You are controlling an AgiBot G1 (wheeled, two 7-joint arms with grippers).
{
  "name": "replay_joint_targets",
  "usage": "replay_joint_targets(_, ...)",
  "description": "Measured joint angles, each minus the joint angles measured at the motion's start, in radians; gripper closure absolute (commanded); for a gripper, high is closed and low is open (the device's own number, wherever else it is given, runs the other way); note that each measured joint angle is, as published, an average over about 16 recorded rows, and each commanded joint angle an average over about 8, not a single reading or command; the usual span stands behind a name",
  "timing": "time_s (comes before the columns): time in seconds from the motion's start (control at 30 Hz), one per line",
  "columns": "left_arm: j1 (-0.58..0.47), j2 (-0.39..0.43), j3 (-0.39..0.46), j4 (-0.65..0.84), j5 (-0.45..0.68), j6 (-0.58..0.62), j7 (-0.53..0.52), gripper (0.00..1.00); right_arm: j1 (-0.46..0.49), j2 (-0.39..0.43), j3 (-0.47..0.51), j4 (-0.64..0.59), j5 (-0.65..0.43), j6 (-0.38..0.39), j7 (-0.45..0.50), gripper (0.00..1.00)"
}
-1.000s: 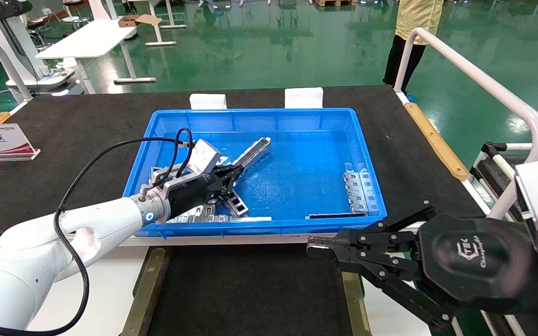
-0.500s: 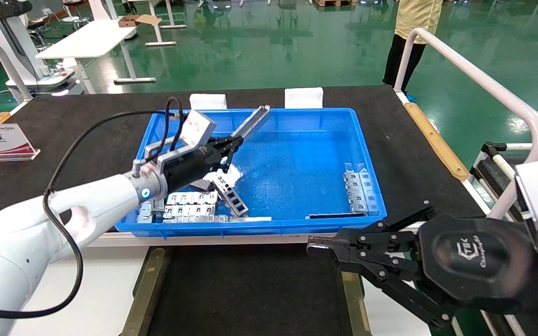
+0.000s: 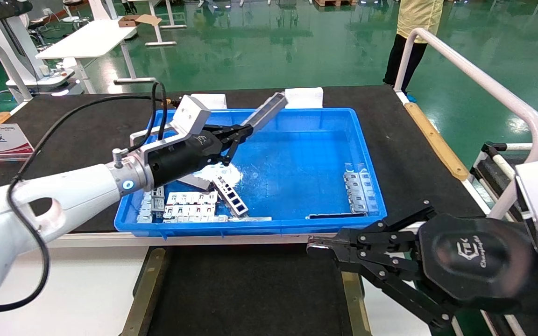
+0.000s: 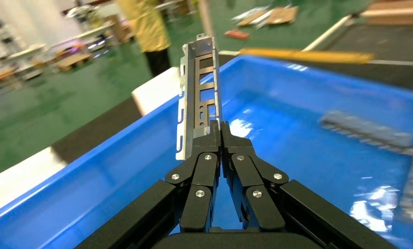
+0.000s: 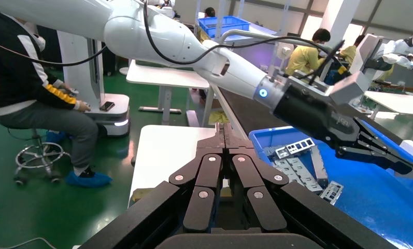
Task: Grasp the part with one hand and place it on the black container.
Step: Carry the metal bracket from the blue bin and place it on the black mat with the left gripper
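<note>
Now part end in left gripper jaws, above bin.

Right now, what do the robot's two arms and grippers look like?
Left arm: glossy white shell, blue ring light at the wrist, black cable looping over it, silver camera box. Left gripper: black linkage fingers with silver rivets. Right gripper: same black linkage, a round black housing with white lettering.

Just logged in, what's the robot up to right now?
The left gripper has its jaws shut on the part, holding it tilted up above the blue bin, clear of the other metal pieces. The black container in front holds nothing yet. The right gripper is parked shut near it.
</note>
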Motion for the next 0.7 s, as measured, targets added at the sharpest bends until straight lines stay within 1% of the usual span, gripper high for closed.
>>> replay_joint_targets(0.43, 0.002, -0.081, 0.024, -0.013, 0.028, 0.369, -0.034, 1.0, 0.0, 0.0, 0.0, 0.0, 0.0, 0.0, 0.0, 1.0)
replay_joint_targets(0.57, 0.014, -0.104, 0.034, -0.022, 0.037, 0.455, -0.046, 1.0, 0.0, 0.0, -0.001, 0.0, 0.0, 0.0, 0.0, 1.0)
replay_joint_targets(0.7, 0.038, -0.125, 0.044, -0.047, 0.041, 0.514, -0.065, 1.0, 0.0, 0.0, -0.001, 0.0, 0.0, 0.0, 0.0, 1.0)
